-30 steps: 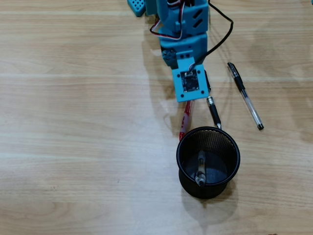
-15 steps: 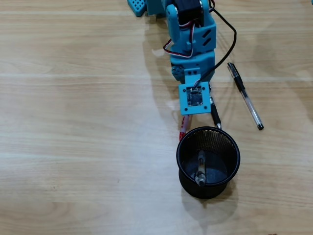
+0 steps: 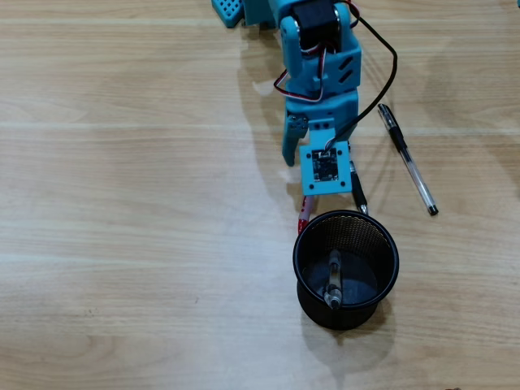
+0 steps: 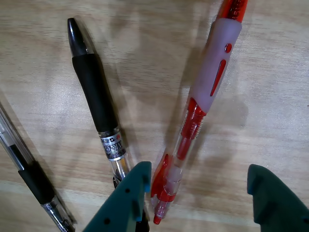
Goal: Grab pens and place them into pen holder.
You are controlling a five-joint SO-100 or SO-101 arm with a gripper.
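Observation:
In the wrist view my gripper is open just above the table. A red and clear pen lies flat with its clip end between the jaws, close to the left finger. A black-grip pen lies just outside that finger, and another pen is at the far left. From overhead, the arm reaches down over the red pen and the black-grip pen, just short of the black mesh pen holder. One pen stands inside it. Another pen lies to the right.
The arm's black cable loops out on the right side of the overhead view. A teal part sits at the top edge by the arm's base. The rest is bare light wooden tabletop.
The wrist has moved down the overhead view toward the pen holder, over the two pens. One teal finger now sticks out on the left, so the jaws have opened.

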